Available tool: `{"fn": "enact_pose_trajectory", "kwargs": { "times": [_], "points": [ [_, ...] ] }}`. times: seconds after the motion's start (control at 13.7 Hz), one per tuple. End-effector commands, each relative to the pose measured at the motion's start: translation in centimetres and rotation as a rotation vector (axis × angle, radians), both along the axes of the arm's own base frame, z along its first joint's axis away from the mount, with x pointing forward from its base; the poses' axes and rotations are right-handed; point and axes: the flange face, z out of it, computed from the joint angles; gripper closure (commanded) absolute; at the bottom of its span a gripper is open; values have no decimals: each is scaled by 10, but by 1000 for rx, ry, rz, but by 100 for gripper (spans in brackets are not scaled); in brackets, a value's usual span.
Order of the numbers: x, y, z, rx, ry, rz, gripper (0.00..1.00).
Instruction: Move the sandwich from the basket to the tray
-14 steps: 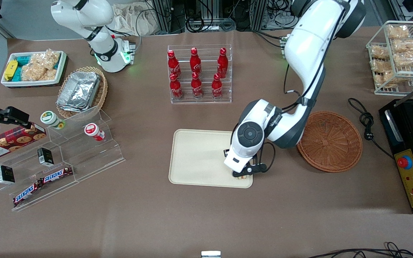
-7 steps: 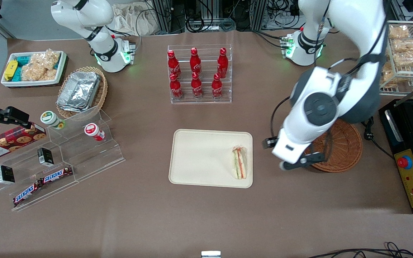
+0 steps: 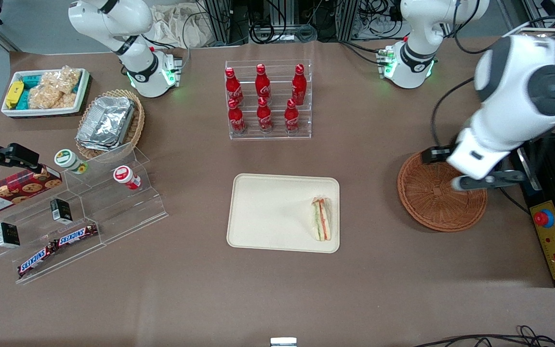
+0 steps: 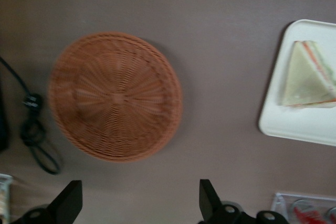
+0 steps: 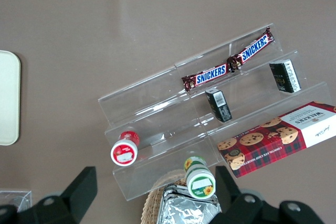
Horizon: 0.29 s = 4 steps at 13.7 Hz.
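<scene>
The sandwich [image 3: 322, 219] lies flat on the cream tray [image 3: 268, 212], at the tray's end nearest the basket. The reddish-brown wicker basket [image 3: 431, 202] sits beside the tray toward the working arm's end of the table and holds nothing. My left gripper [image 3: 484, 182] hangs high over the basket's rim, well apart from the sandwich. In the left wrist view its gripper [image 4: 139, 203] is open, with nothing between the black fingers [image 4: 71, 200]. That view looks down on the basket [image 4: 115, 95], the sandwich [image 4: 307, 77] and a corner of the tray [image 4: 299, 124].
A rack of red cola bottles [image 3: 268, 99] stands farther from the front camera than the tray. A black appliance with a red button [image 3: 552, 217] and a black cable [image 4: 34, 140] lie beside the basket. A clear stepped stand with snacks [image 3: 80, 212] lies toward the parked arm's end.
The gripper let go of the sandwich on the tray, rose, and swung away toward the working arm's end to hang over the basket. The sandwich stays on the tray.
</scene>
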Motion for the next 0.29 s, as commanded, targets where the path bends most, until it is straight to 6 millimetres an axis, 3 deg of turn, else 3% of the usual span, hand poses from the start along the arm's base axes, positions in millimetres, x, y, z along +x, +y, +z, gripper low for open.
{"fn": "enact_pose_trajectory", "kwargs": {
  "times": [0.0,0.07,0.22],
  "points": [
    [17,37,19,-7,-3,6,0],
    [26,54,25,-8,-20,35,0],
    [38,62,28,-14,-36,51,0]
  ]
}}
